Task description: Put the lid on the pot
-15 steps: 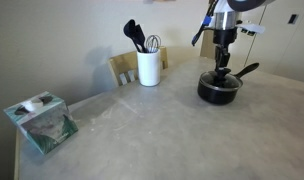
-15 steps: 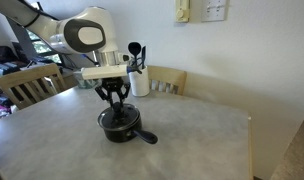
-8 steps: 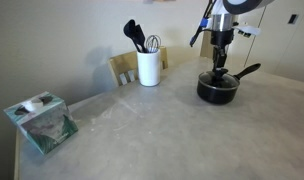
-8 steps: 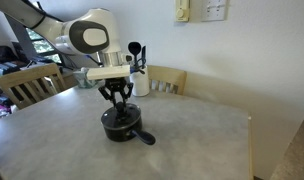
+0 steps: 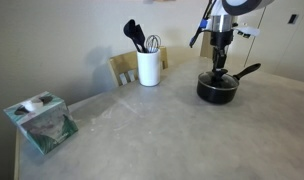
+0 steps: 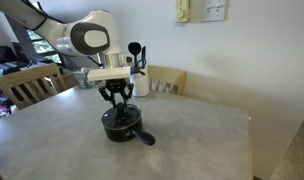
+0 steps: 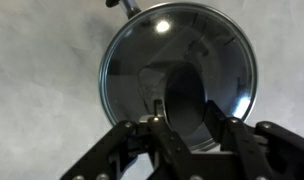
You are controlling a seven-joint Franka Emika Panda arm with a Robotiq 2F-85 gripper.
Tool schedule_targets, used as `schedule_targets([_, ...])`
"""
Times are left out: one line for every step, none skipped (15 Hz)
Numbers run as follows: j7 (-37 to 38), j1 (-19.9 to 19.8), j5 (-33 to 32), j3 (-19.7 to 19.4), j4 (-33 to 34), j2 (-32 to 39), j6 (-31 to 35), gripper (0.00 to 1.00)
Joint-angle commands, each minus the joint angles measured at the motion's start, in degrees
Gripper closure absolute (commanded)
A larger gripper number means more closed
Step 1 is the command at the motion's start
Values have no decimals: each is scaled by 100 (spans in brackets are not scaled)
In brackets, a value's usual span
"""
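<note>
Lid [image 7: 172, 45] is reading as clear glass, glossy and smooth, catching a bright glare spot, and its edge band is looking like polished metal. Pot [image 5: 218, 90] is showing black with a dull sheen. Claw [image 7: 185, 118] is appearing black and matt; plastic or metal cannot be told. Desk [image 5: 152, 130] is presenting a pale, smooth, matt top with faint mottling. Utensil holder [image 5: 148, 68] is looking white and glossy. Chair [image 6: 27, 85] is showing light wood.
</note>
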Motion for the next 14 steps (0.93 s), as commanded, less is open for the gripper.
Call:
schedule_targets([-2, -43, -96, 28, -242, -240, 84, 22])
schedule_targets([-7, -40, -110, 25, -291, -327, 94, 16])
schedule_targets([11, -29, -137, 11, -350, -460, 97, 7])
schedule_targets([27, -18, -163, -2, -389, -550, 121, 2])
schedule_targets([32, -3, -208, -18, -444, -687, 91, 0])
schedule_targets([0, -1, -246, -22, -496, -801, 90, 0])
schedule_targets([-1, 7, -302, -34, -546, -933, 69, 0])
schedule_targets([-6, 12, -357, -45, -596, -1045, 84, 0])
schedule_targets([31, 15, -387, -59, -623, -1126, 93, 0])
schedule_targets([97, 26, -420, -80, -650, -1196, 116, 0])
schedule_targets([105, 19, -374, -78, -671, -1250, 64, 0])
schedule_targets([33, 17, -273, -42, -406, -1021, -2, 0])
schedule_targets([40, 20, -272, -52, -444, -1090, -5, 0])
schedule_targets([42, 21, -272, -59, -474, -1129, -5, 0])
